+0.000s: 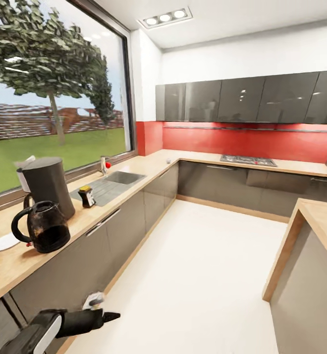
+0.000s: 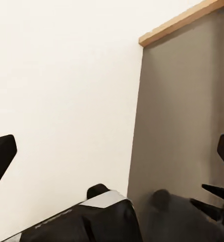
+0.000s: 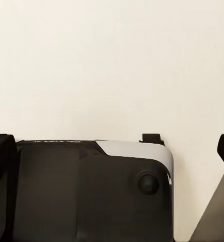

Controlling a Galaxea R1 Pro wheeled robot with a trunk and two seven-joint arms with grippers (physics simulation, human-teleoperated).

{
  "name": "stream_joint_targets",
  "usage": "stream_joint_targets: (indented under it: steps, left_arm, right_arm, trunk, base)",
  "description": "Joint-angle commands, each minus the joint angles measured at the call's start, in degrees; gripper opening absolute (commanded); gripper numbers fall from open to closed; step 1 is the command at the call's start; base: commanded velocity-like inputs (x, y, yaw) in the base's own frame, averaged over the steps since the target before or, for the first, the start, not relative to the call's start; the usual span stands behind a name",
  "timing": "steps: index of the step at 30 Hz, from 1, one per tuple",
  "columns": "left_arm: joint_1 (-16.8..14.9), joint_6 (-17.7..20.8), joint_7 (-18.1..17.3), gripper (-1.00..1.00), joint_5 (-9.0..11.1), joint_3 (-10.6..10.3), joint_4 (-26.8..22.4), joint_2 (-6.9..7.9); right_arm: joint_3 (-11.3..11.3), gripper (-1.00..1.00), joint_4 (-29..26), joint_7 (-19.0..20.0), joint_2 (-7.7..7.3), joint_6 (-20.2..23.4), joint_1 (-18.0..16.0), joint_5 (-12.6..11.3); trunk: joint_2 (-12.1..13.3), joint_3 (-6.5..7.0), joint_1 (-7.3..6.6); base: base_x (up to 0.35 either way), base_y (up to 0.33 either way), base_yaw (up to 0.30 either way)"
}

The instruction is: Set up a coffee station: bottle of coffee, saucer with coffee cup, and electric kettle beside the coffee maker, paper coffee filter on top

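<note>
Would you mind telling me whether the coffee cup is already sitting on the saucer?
No, the saucer lies bare on the countertop beside the electric kettle.

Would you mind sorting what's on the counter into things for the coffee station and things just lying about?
For the job:
coffee maker
electric kettle
saucer

Lying about:
small yellow-topped item beside the sink
hob

Glossy black electric kettle (image 1: 41,226) sits on the matt wood countertop (image 1: 134,169), by the window.
</note>
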Motion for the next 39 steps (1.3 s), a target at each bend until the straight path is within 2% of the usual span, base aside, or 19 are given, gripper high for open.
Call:
stream_joint_targets:
  steps: [1,4,7,10,12,13,15,20,23,25,31,39]
  left_arm:
    - [0.81,-2.29,0.26,1.0,0.49,-0.87,1.22,0.13]
    - [2.12,-10.59,1.66,1.0,-1.72,-1.78,6.91,0.24]
    - [2.48,-19.89,5.46,1.0,-4.59,-1.8,15.24,0.06]
    - [2.58,-30.61,11.63,1.0,-5.62,-1.71,22.84,-0.31]
    - [2.6,-35.18,15.24,1.0,-5.78,-1.69,25.73,-0.71]
    - [2.61,-38.27,18.99,1.0,-5.86,-1.68,27.73,-1.01]
    - [2.69,-40.8,25.04,1.0,-5.92,-1.67,29.36,-1.74]
    - [4.89,-42.16,36.18,1.0,-6.06,-1.74,30.12,-3.46]
    - [5.75,-42.27,38.92,1.0,-6.11,-1.8,30.2,-4.12]
    - [6.03,-42.29,39.4,1.0,-6.26,-1.82,30.22,-4.25]
    - [6.69,-42.37,39.95,1.0,-8.34,-1.78,30.23,-4.66]
    - [6.74,-42.41,39.99,1.0,-8.66,-1.76,30.23,-4.77]
  right_arm:
    - [0.42,1.0,0.08,0.27,0.0,-0.17,-0.04,-0.61]
    - [0.43,1.0,0.08,0.27,0.0,-0.17,-0.04,-0.61]
    - [0.43,1.0,0.14,0.27,0.11,-0.17,-0.04,-0.61]
    - [0.43,1.0,0.19,0.23,0.21,-0.17,-0.05,-0.61]
    - [0.43,1.0,0.23,0.2,0.2,-0.17,-0.05,-0.62]
    - [0.43,1.0,0.24,0.19,0.19,-0.17,-0.05,-0.73]
    - [0.43,1.0,0.3,0.19,0.21,-0.17,-0.05,-2.08]
    - [0.56,1.0,0.42,-0.28,0.21,-0.17,-0.05,-7.33]
    - [0.65,1.0,0.37,-2.38,0.29,-0.12,-0.05,-8.58]
    - [0.65,1.0,0.36,-3.1,0.29,-0.1,-0.05,-8.81]
    - [0.62,1.0,0.34,-3.75,0.26,-0.09,-0.03,-9.06]
    - [0.76,1.0,0.31,-3.76,0.35,-0.07,-0.04,-8.85]
  trunk:
    - [-0.04,-0.01,0.02]
    - [-0.04,-0.01,0.02]
    - [-0.04,-0.01,0.02]
    - [-0.04,-0.01,0.02]
    - [-0.04,-0.01,0.02]
    - [-0.04,-0.01,0.02]
    - [-0.04,-0.01,0.02]
    - [-0.04,-0.01,0.02]
    - [-0.04,-0.01,0.02]
    - [-0.04,-0.01,0.02]
    - [-0.04,-0.01,0.02]
    - [-0.04,-0.01,0.02]
  base:
    - [0.0,0.0,-0.295]
    - [0.0,0.0,-0.295]
    - [0.0,0.0,-0.295]
    - [0.0,0.0,-0.295]
    - [0.0,0.0,-0.295]
    - [0.0,0.0,-0.295]
    - [0.0,0.0,-0.295]
    - [0.0,0.0,-0.295]
    - [0.0,0.0,-0.295]
    - [0.0,0.0,-0.295]
    - [0.0,0.0,-0.295]
    - [0.0,0.0,-0.294]
